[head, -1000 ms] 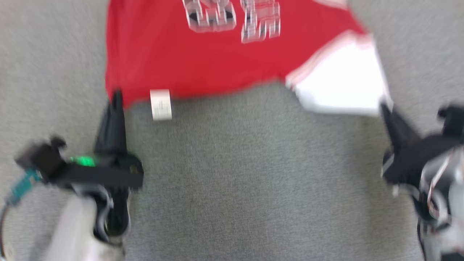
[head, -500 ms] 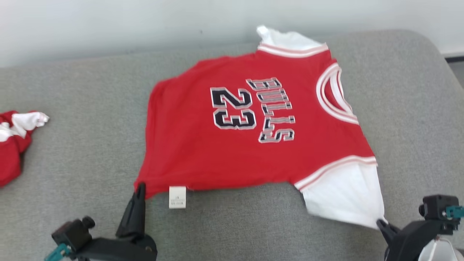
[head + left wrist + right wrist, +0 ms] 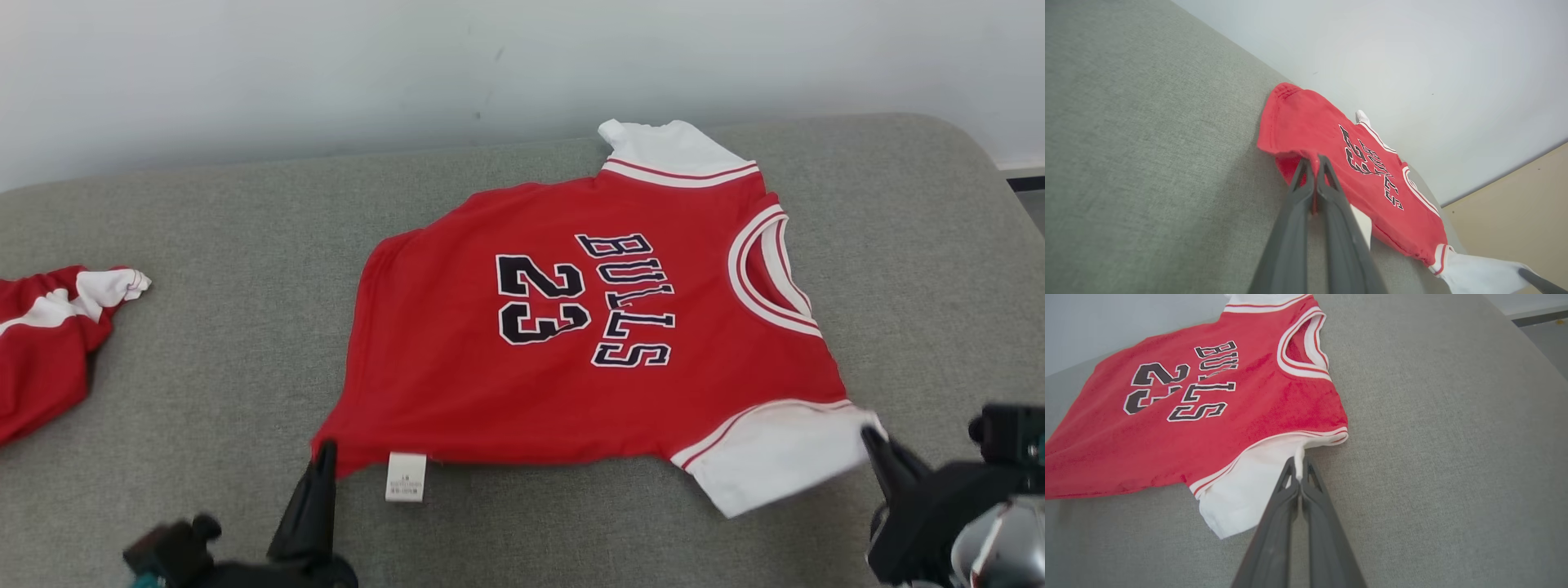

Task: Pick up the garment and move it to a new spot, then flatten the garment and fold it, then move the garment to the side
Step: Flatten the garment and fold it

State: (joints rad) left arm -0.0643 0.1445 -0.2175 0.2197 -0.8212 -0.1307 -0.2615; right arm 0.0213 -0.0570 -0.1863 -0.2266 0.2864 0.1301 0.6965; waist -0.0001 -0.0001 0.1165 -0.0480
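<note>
The garment [image 3: 457, 392] is a red jersey with white sleeves and the number 23, spread face up on the grey cushion [image 3: 204, 384]. My left gripper [image 3: 326, 451] is shut on the near left hem corner, beside a white care label [image 3: 406, 476]. The left wrist view shows red cloth [image 3: 1306, 122] pinched between that gripper's fingertips [image 3: 1312, 160]. My right gripper [image 3: 868, 434] is shut on the near white sleeve [image 3: 767, 465]. In the right wrist view its tips [image 3: 1299, 461] pinch the sleeve's edge [image 3: 1249, 486].
A second red and white garment [image 3: 41, 351] lies bunched at the cushion's left edge. A pale wall [image 3: 326, 65] runs behind the cushion. The cushion's rounded right corner drops to the floor [image 3: 1030, 196]. Bare grey cushion lies along the near side between my grippers.
The head view has swung up from a blurred close look at the hem to the whole garment and the wall. Both grippers have kept their hold on its near corners.
</note>
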